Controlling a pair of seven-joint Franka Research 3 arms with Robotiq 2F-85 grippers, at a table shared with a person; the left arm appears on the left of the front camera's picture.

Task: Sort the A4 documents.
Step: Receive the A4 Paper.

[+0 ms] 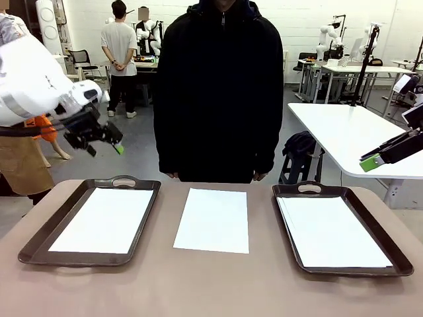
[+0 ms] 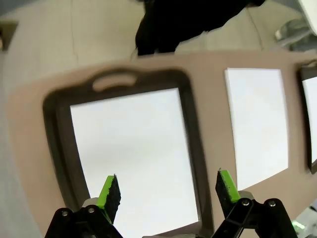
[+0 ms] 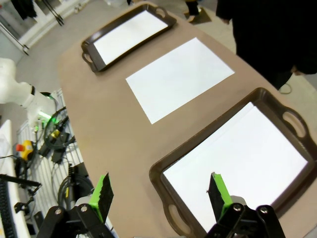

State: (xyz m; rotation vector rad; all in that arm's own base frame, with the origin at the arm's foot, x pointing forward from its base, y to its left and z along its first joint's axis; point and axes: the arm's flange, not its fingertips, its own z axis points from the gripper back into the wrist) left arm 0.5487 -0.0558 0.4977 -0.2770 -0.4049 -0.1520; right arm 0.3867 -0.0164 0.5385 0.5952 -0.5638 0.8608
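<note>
Left gripper [image 1: 99, 137] jaws apart, empty, hovering above left tray [image 1: 39, 241]. Right gripper [image 3: 161, 196] likewise spread, empty, over right tray [image 1: 386, 244]. Loose A4 document [image 1: 212, 220] flat on table [image 1: 198, 290] between trays. Best approached at sheet's edge, sliding it tableward's rim before pinching.

Table: brown table [image 1: 211, 284], rounded corners, plain surface.
Left side: dark brown handled tray [image 1: 39, 241] lies flat on the table.
Middle: one white A4 sheet [image 1: 213, 220] lies directly on the table, between both trays, touching neither.
Right side: second dark brown handled tray [image 1: 390, 247], also flat.
</note>
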